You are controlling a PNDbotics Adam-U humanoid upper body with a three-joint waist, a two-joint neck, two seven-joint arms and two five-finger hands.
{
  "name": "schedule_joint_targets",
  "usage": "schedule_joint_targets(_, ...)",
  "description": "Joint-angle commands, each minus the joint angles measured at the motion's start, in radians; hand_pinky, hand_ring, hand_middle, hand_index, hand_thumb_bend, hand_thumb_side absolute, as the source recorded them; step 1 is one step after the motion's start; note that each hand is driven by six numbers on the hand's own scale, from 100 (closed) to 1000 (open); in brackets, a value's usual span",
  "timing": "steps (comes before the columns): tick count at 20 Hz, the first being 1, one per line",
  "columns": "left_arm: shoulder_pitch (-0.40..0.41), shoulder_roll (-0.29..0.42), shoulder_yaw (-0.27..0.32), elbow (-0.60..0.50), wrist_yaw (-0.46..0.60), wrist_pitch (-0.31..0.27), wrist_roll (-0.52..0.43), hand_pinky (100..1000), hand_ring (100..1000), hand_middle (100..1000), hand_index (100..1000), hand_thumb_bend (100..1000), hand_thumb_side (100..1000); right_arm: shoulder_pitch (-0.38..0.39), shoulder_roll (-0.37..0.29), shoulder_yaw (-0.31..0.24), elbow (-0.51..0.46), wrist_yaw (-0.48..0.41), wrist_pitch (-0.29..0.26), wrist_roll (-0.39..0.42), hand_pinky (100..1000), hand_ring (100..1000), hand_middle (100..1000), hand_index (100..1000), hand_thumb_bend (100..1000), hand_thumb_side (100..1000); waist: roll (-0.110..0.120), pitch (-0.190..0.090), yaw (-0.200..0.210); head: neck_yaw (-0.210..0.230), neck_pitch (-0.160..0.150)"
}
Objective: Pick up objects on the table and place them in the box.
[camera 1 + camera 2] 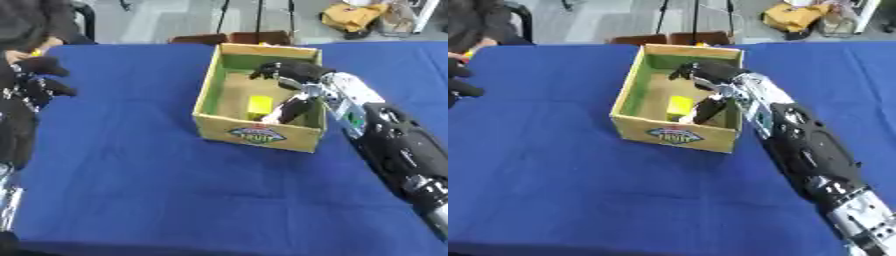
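Note:
An open cardboard box (255, 134) with a green inside stands at the middle of the blue table (131, 170). A yellow block (259, 106) lies on the box floor, near the front wall. My right hand (302, 74) hangs inside the box opening above the block, reaching in over the right wall. Its fingers (269, 70) spread toward the left, its thumb (290, 107) points down beside the block, and it holds nothing. My left hand (26, 87) stays at the table's left edge, fingers pointing right and relaxed, empty.
Wide bare blue cloth lies left of and in front of the box. Brown chair backs (232, 37) stand just behind the table's far edge. A yellow bag (354, 15) lies on the floor beyond. A person sits at the far left corner.

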Motion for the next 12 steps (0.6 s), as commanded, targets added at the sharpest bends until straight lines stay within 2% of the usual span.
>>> schedule_joint_targets(1,-0.010,0.013,0.006,-0.021,-0.001,-0.001,0.005,692,539,604,738,856,858,-0.015,-0.036,-0.027,-0.093,-0.078,0.039,-0.048,813,806,794,918,431,620,0.000,-0.012,-0.004,0.002,-0.011)
schedule_joint_targets(7,-0.005,0.017,0.013,-0.022,-0.005,-0.003,0.012,692,537,603,737,856,859,0.019,-0.077,-0.059,-0.265,-0.266,0.123,-0.114,803,790,761,903,381,601,0.001,-0.005,-0.019,0.011,-0.012)
schedule_joint_targets(12,0.001,0.020,0.020,-0.021,-0.011,-0.004,0.020,691,537,602,736,856,861,0.098,-0.126,-0.074,-0.464,-0.437,0.176,-0.156,787,769,714,868,341,599,0.001,0.005,-0.041,0.027,-0.014)
